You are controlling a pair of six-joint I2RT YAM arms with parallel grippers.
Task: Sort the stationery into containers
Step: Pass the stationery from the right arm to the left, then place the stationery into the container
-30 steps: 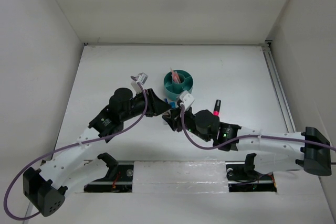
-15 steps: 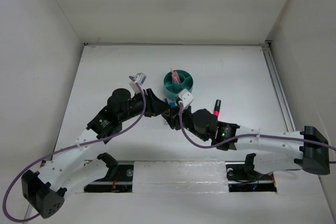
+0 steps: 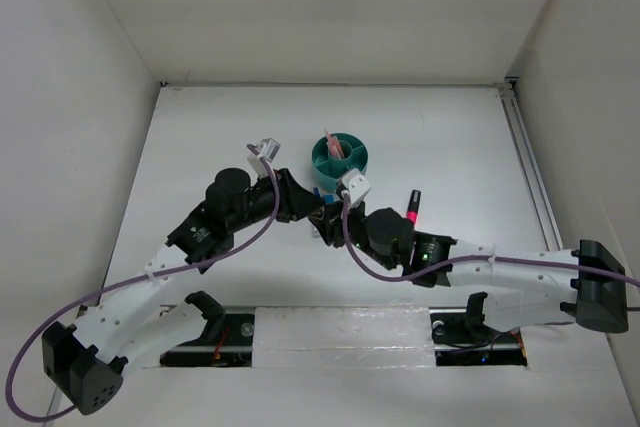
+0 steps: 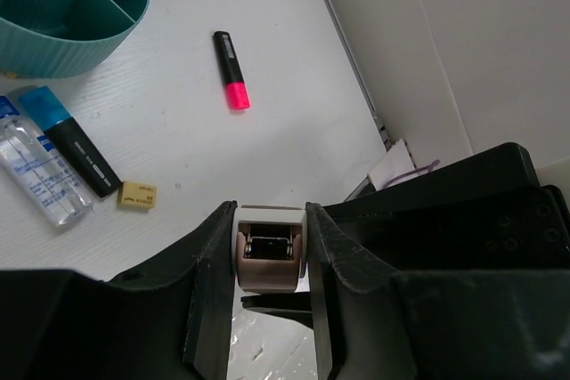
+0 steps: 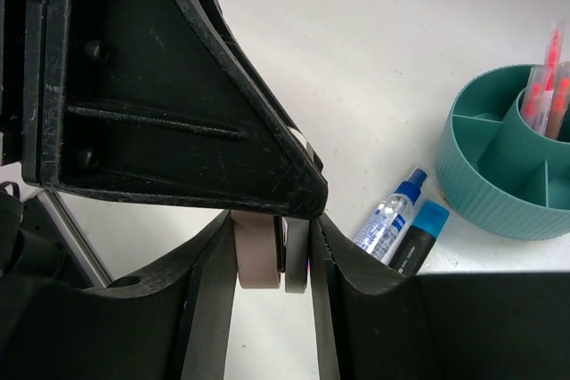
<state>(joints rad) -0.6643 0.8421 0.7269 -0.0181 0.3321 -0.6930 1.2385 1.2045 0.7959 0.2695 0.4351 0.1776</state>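
Bright and evenly lit from overhead in the top view, with the white table (image 3: 450, 137) nearly washed out and only faint, soft shadows under the arms (image 3: 200, 237). Darker up close in both wrist views, with the black fingers (image 4: 209, 291) slightly blurred, a dull sheen on their scuffed plastic, and the clip (image 4: 270, 258) in shade. Sharper farther off, on the highlighter (image 4: 230, 70) and the teal organizer (image 5: 499, 193).

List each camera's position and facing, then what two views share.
Top external: above and behind the bases, facing down on the table; both arms show.
Left wrist: on the left arm, past the left gripper, shut on a pinkish clip, toward the pink highlighter.
Right wrist: on the right arm, past the right gripper toward the teal organizer.
Shared: all three show the organizer.
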